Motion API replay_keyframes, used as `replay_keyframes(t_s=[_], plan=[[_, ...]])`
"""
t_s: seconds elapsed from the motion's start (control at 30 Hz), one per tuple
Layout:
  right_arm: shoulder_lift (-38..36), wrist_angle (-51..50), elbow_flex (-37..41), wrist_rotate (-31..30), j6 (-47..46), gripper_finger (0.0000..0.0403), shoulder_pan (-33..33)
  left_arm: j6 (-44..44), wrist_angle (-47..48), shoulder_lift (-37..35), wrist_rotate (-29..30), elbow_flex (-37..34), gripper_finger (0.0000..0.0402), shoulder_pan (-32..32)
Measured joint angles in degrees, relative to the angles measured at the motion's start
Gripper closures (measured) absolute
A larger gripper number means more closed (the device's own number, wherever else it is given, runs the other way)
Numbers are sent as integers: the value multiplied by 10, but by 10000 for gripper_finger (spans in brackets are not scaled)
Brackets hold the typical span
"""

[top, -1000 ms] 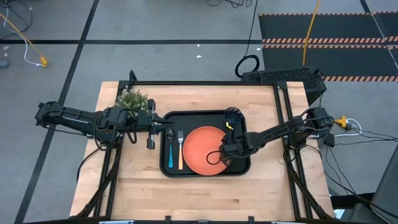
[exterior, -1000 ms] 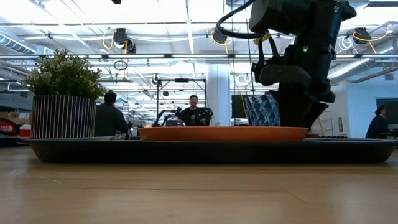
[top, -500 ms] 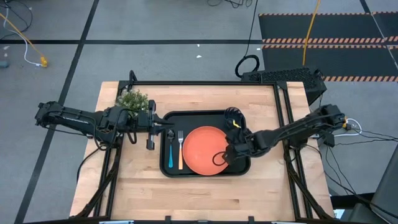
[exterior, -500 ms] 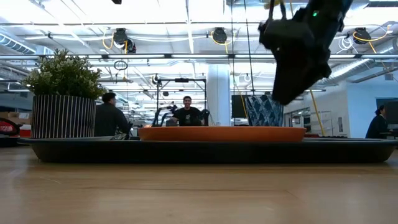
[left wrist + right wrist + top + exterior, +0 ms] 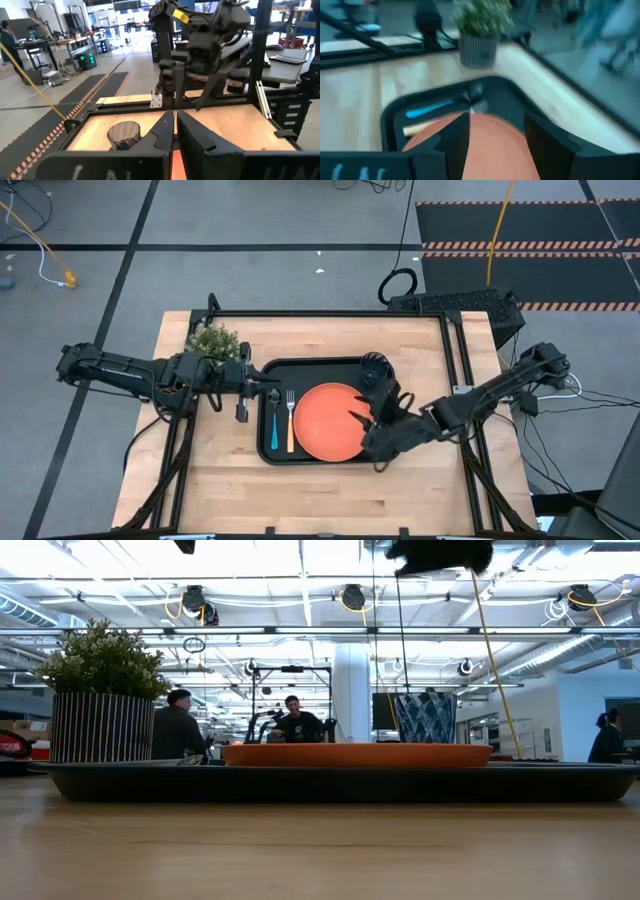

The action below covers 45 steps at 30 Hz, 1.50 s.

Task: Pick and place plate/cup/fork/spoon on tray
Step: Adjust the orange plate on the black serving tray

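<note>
Right gripper (image 5: 372, 442) hanging open above plate (image 5: 328, 421) edge on tray (image 5: 281, 456); left gripper (image 5: 266, 391) closed, empty. Risk: low swing knocking cup (image 5: 372, 367).

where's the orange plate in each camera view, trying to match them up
High view: the plate lies in the tray, right of the fork.
Low view: the plate shows edge-on as a wide orange band on the tray's rim.
Left wrist view: only an orange sliver between this gripper's own fingers.
Right wrist view: the plate fills the gap between the open fingers.
Shared landmark: the potted plant, also at and.
</note>
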<state>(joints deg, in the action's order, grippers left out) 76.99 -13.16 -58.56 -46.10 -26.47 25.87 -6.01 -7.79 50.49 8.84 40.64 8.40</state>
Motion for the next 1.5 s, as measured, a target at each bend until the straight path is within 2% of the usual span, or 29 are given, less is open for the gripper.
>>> replay_keyframes(t_s=[0.1, 0.2, 0.3, 0.43, 0.53, 0.63, 0.83, 0.97, 1.03, 1.17, 1.37, 1.5], plan=[[-19, 85, 30, -1, 92, 225, 6, 5, -4, 0, 0, 0, 376, 0], [-53, 164, 91, 11, 135, 225, 3, 13, -12, -1, 0, 0, 376, 0], [-103, 219, 169, 16, 148, 225, -14, 40, -13, -1, 0, 0, 376, 0], [-164, 288, 247, 62, 141, 225, -36, 53, -1, -1, 1, 0, 376, 4], [-174, 237, 255, 74, 133, 225, -45, 27, -4, -1, 2, 0, 376, 5], [-150, 141, 222, 88, 93, 225, -59, -11, -16, -1, 8, 0, 376, 5], [-43, -88, 95, 158, -16, 225, -93, -32, -33, -1, 51, 0, 376, -10], [55, -269, 16, 198, -84, 225, -114, -33, -60, -1, 61, 0, 376, -32], [93, -326, -10, 207, -107, 225, -122, -36, -65, -1, 62, 0, 376, -43], [132, -331, -21, 210, -118, 225, -136, -46, -67, -1, 62, 0, 376, -59], [139, -250, 6, 250, -125, 225, -150, -36, -58, -1, 62, 0, 376, -73], [138, -214, 22, 254, -132, 225, -148, -24, -55, -1, 60, 0, 376, -71]])
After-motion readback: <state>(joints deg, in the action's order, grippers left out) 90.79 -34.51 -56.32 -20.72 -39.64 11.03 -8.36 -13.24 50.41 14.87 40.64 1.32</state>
